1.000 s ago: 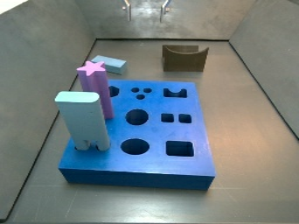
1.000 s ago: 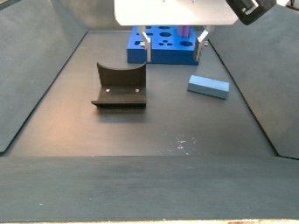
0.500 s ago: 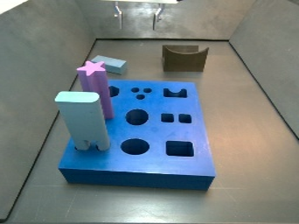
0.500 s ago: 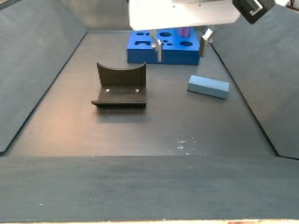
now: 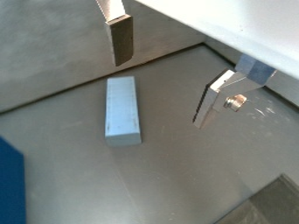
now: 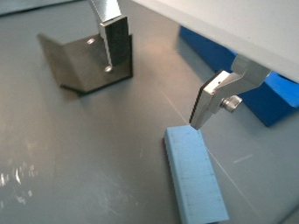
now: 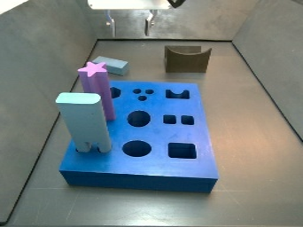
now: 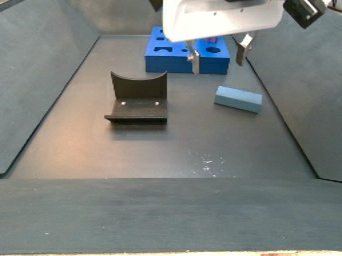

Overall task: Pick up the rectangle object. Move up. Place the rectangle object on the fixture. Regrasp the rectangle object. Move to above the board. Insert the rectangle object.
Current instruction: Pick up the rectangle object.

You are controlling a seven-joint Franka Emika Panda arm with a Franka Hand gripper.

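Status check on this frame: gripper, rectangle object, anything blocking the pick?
Gripper open, empty, hovering above the floor. Rectangle object lying flat on the floor, not yet grasped. Fixture stands apart, notch empty; nothing blocking the pick.

A robot test cell in a lab: a bare dark floor is boxed in by plain grey walls. On it sit only rig pieces: a blue board cut with shaped holes, a dark fixture and a loose bar. The gripper hangs open above the bar, with 2 silver-plate fingers.
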